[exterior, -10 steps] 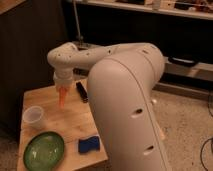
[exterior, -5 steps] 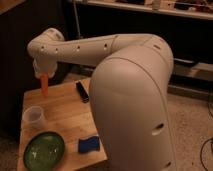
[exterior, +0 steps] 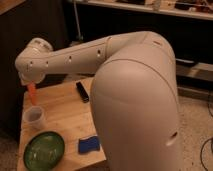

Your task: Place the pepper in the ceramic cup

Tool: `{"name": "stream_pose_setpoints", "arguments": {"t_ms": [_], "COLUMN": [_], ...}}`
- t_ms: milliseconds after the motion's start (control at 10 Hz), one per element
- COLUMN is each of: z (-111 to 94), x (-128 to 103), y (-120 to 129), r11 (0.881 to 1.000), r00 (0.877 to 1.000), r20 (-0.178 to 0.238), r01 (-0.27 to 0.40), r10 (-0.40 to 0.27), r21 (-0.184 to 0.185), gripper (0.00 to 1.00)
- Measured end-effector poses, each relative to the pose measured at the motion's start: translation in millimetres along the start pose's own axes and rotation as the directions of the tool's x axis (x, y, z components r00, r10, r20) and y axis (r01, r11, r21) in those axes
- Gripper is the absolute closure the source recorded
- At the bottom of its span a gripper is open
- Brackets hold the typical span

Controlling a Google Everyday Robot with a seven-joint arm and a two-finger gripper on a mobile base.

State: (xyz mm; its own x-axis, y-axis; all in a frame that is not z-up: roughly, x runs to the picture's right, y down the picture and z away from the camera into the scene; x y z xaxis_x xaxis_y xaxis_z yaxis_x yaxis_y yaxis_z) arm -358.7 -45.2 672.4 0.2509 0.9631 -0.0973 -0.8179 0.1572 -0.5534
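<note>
The pepper [exterior: 32, 93] is a slim orange tapered vegetable that hangs point down from my gripper [exterior: 29, 84] at the left end of the white arm. The gripper is shut on its top end; the wrist hides most of the gripper. The pepper's tip is just above the ceramic cup [exterior: 34, 117], a small whitish round cup standing at the left edge of the wooden table [exterior: 62, 112]. The pepper does not touch the cup.
A round green plate [exterior: 44, 149] sits at the front left of the table. A blue sponge [exterior: 88, 145] lies to its right near the front edge. A black bar-shaped object [exterior: 82, 91] lies near the table's back edge. My large white arm body fills the right side.
The arm has swung further left and higher, carrying the pepper from over the table's middle to just above the cup.
</note>
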Motion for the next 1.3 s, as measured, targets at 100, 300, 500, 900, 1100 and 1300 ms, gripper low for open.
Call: {"name": "stream_pose_setpoints", "arguments": {"t_ms": [100, 300, 500, 900, 1100, 1300], "z": [4.6, 17.0, 26.0, 37.2, 43.1, 50.0], "x": [5.6, 17.1, 23.4, 34.4, 39.4, 45.7], "y": [0.6, 11.2, 14.6, 26.7, 27.2, 27.3], "r11": [1.0, 0.999, 0.998, 0.995, 0.994, 0.994], "r00": [1.0, 1.0, 0.999, 0.998, 0.997, 0.997], "r20": [0.0, -0.014, -0.023, -0.038, -0.045, -0.051], "r01": [0.009, 0.026, 0.042, 0.053, 0.052, 0.061], "r10": [-0.009, -0.026, -0.043, -0.056, -0.057, -0.066], "r21": [-0.006, -0.029, -0.048, -0.085, -0.092, -0.092], "gripper": [0.76, 0.76, 0.76, 0.76, 0.76, 0.76]}}
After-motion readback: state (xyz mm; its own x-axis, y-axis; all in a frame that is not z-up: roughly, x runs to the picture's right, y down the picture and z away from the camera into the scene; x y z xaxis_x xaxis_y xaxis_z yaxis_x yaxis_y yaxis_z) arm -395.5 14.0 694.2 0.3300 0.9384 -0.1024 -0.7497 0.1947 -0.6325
